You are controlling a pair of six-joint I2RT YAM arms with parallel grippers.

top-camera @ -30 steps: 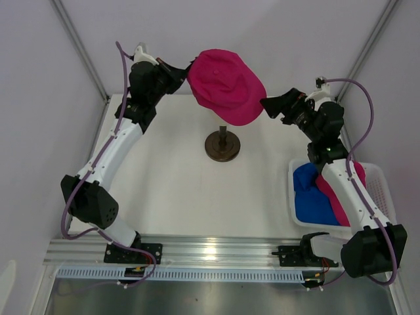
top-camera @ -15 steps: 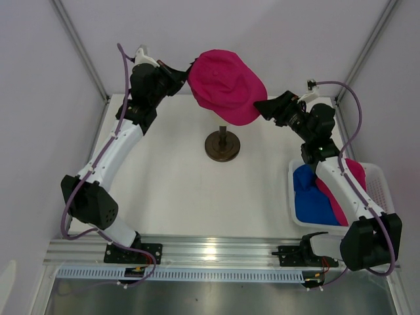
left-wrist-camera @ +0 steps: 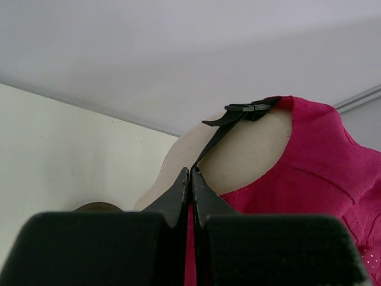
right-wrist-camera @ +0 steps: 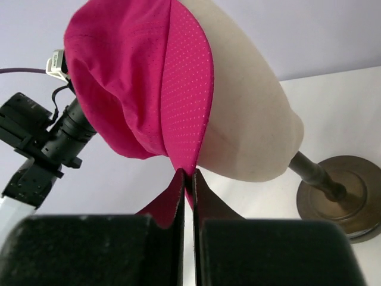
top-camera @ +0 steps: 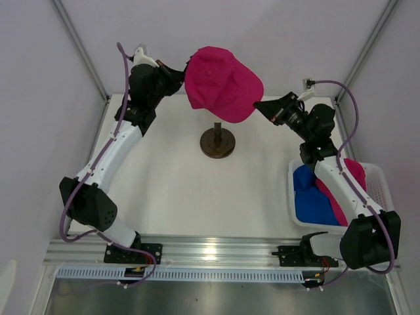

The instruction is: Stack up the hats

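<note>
Clamped at both ends: pink hat (top-camera: 222, 82), with left gripper (left-wrist-camera: 190, 176) closed tight on its black strap (left-wrist-camera: 229, 122) and right gripper (right-wrist-camera: 186, 176) pinching the brim tip. Draped between the two sets of jaws over the cream head (right-wrist-camera: 250, 119), which blocks the way straight ahead of each. Below the jaws, dark stand (top-camera: 217, 142). Well behind the right jaws, basket (top-camera: 377, 174) with blue hat (top-camera: 312, 197) and more pink cloth.

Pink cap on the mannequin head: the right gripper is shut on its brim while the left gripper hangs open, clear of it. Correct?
Not quite: the left gripper is also shut, pinching the pink cap at its back edge by the black strap, as the left wrist view shows. The right gripper does pinch the brim.
</note>
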